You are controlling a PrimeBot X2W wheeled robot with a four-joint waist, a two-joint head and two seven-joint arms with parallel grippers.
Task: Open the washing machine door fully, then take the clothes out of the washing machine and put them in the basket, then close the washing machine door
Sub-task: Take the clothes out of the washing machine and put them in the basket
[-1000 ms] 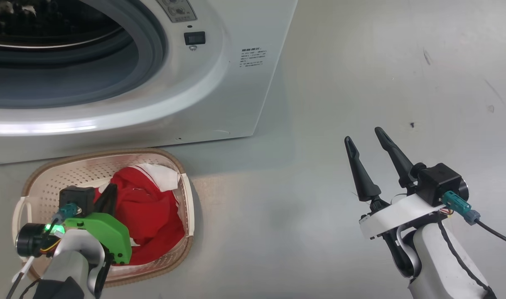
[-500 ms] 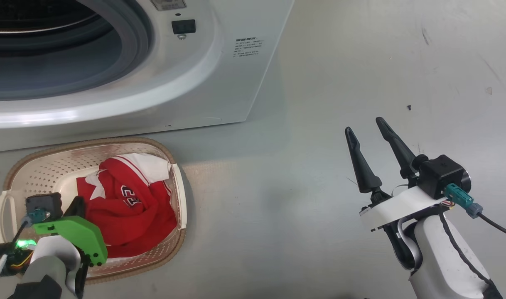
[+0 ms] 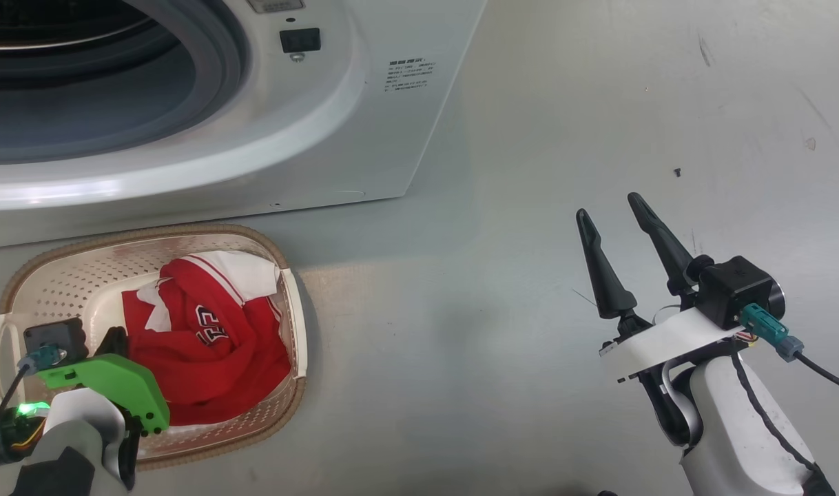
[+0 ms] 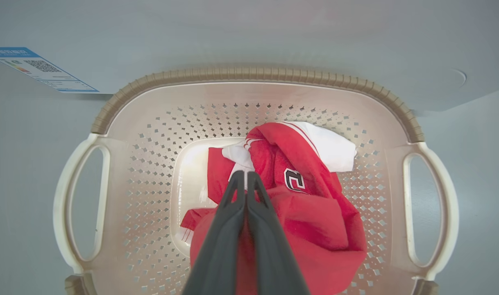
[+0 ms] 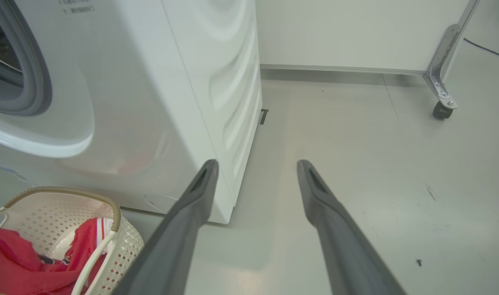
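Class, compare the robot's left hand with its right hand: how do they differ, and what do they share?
The left hand is shut, fingers pressed together; the right hand is open, fingers spread. The left hand is over the basket and red jersey; the right hand is over bare floor. The left hand's bracket is green, the right hand's white. Both have two long dark fingers.

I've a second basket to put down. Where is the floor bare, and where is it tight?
Bare floor stretches from the basket rightward to the right gripper, clear of the washing machine. Tight: the strip between basket and washing machine, and the basket's right half, where the clothes lie under the shut left gripper.
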